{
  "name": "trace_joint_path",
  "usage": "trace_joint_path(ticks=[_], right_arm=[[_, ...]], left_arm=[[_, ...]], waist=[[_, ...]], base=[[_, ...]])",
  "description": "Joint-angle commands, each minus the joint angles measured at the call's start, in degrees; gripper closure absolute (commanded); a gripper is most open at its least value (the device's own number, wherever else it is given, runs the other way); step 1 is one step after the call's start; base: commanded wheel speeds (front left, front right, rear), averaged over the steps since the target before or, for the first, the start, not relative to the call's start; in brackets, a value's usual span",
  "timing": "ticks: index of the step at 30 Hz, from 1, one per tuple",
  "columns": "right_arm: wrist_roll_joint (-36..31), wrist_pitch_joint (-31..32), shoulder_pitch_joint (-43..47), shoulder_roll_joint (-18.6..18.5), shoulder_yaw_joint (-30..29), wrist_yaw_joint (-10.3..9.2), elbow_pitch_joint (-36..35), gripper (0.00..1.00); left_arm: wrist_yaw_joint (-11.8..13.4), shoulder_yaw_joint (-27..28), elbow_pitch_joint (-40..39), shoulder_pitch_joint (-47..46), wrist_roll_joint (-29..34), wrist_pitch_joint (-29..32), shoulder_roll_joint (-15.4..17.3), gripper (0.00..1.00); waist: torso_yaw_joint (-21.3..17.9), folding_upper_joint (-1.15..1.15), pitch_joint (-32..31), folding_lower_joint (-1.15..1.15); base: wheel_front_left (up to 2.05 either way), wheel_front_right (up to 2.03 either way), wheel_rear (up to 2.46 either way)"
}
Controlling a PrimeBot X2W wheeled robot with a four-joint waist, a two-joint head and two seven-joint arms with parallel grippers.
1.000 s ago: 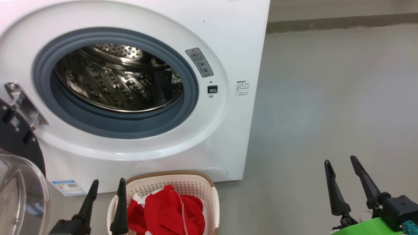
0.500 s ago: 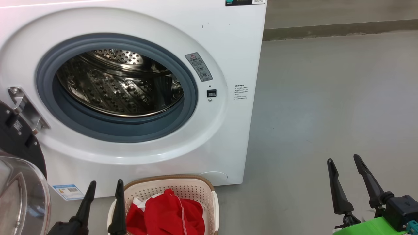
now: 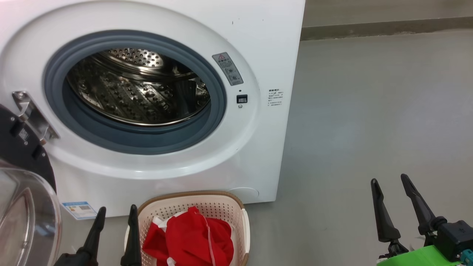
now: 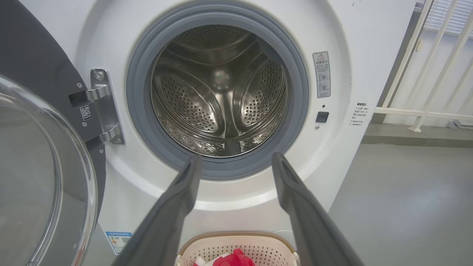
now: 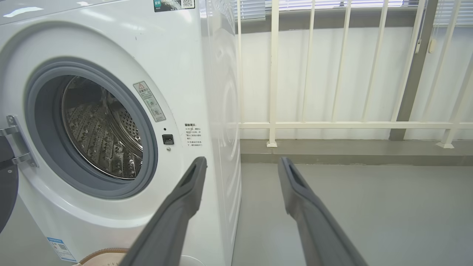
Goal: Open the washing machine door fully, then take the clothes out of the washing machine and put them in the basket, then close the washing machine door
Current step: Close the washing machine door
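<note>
The white washing machine [image 3: 258,44] [image 4: 351,40] [image 5: 177,48] stands with its steel drum [image 3: 136,88] [image 4: 221,92] bare inside. Its door [image 3: 22,192] [image 4: 40,166] hangs swung out at the left on a metal hinge [image 3: 31,116]. In front of the machine the cream basket [image 3: 221,207] [image 4: 236,245] holds the red clothes [image 3: 192,236] [image 4: 234,258]. My left gripper [image 3: 116,212] [image 4: 236,159] is open just left of the basket, nothing between its fingers. Over the floor at the lower right, my right gripper [image 3: 390,179] [image 5: 240,160] is open and holds nothing.
Grey floor [image 3: 369,111] stretches to the right of the machine. A white railing [image 5: 332,125] on a low kerb runs behind it. A blue label [image 3: 79,210] sits at the machine's lower left corner.
The head view has shifted slightly up and down between frames. The left gripper sits a little lower in the picture; the clothes and the door lie as before.
</note>
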Motion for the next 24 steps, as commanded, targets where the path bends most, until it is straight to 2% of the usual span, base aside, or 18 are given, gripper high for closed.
trace_joint_path(ticks=[1,11,21,24], right_arm=[[-0.46,-0.36,-0.55,-0.76,1.29,0.36,-1.55,0.00],[-0.32,-0.36,-0.72,-0.76,1.25,0.36,-1.37,0.00],[-0.35,-0.36,-0.85,-0.76,1.24,0.36,-1.38,0.00],[-0.31,-0.36,-0.87,-0.76,1.25,0.36,-1.35,0.00]], left_arm=[[0.34,1.71,-1.82,-1.17,0.49,-0.01,0.87,0.00],[0.08,0.91,-2.30,-1.33,0.01,0.10,1.07,0.00],[0.34,0.67,-2.73,-1.48,-0.26,-0.18,1.35,0.00],[1.09,0.83,-2.87,-1.46,0.47,-0.19,1.69,0.00]], waist=[[0.00,0.00,0.00,0.00],[0.31,0.00,0.11,0.00],[0.63,0.00,0.21,0.00],[0.70,0.00,0.16,0.00]], base=[[-1.55,1.17,0.38],[-1.19,1.15,0.04],[-0.10,0.10,0.00],[0.00,0.00,0.00]])
